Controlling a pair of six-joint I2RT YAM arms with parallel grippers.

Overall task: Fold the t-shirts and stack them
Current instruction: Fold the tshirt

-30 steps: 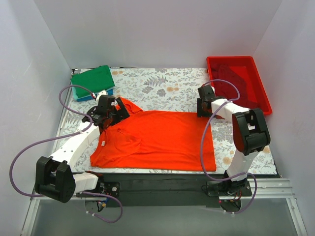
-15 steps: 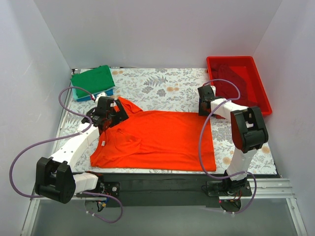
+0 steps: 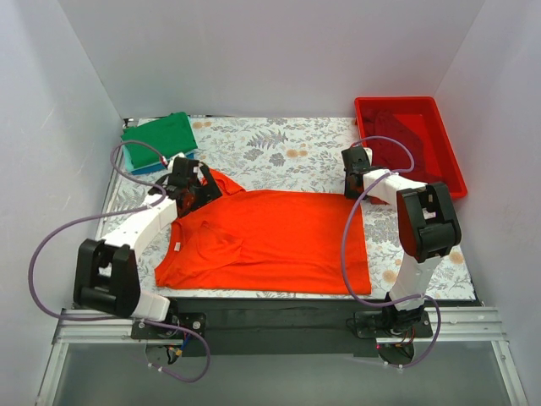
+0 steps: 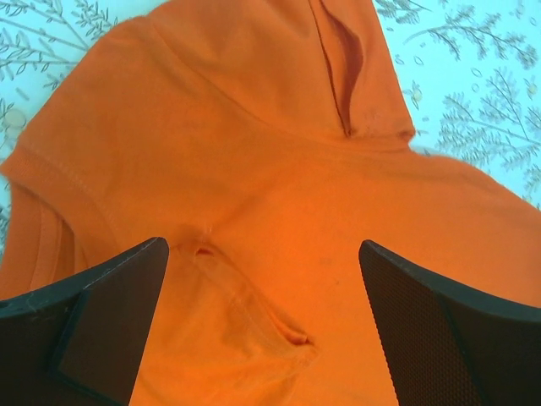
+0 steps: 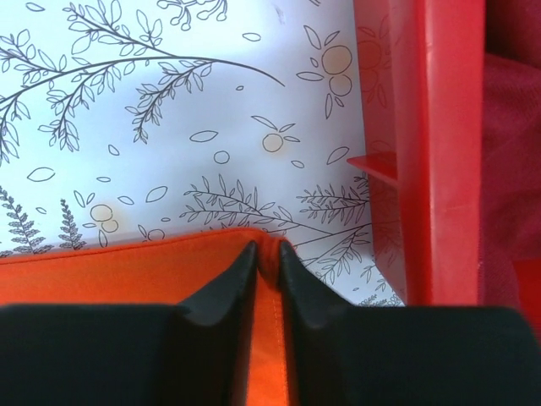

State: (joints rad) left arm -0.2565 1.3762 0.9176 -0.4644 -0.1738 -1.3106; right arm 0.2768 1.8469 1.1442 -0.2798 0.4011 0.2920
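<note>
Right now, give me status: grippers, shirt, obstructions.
Left gripper open over orange t-shirt, near far sleeve. Right gripper shut on its far hem corner. Shirt spread flat. Red bin close beside right gripper.

No legible text, brand, number or sign in any view. Small white tag (image 3: 177,246) at the neck of the orange-red t-shirt (image 3: 279,241): whatever is printed on it is too small to read.
</note>
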